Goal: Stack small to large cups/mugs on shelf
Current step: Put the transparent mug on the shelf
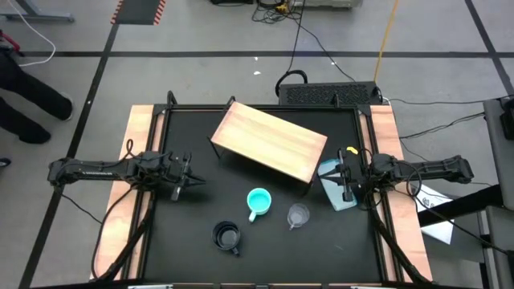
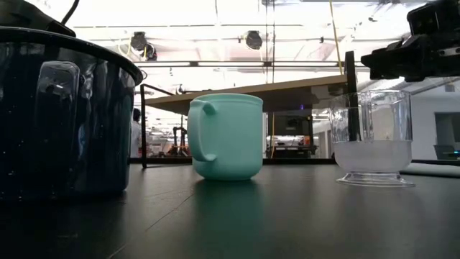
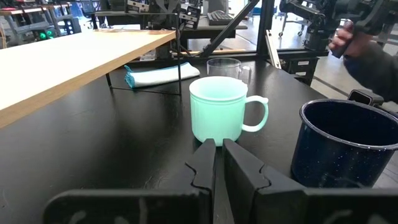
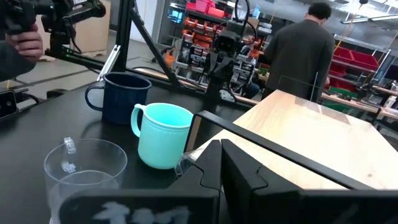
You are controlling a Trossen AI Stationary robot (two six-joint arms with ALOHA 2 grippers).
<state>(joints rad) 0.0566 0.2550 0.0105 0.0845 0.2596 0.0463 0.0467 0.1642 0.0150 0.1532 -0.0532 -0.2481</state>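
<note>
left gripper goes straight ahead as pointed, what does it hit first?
Probably the turquoise handled mug: it stands directly ahead of the shut left gripper. The clear plastic cup sits behind it; the gap is unclear.

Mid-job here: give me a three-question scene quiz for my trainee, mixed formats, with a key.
1. True or false: the turquoise mug already stands on the shelf.
2. Multiple choice: which cup lies nearest the right pincer? A) black mug B) turquoise mug C) clear cup
3. Fill in: the light-blue flat item lies under the ____ arm's pincer.

Key:
1. False; it stands on the black tabletop, in front of the shelf.
2. C.
3. Right. The left pincer waits shut on the table's left side, holding nothing.
</note>
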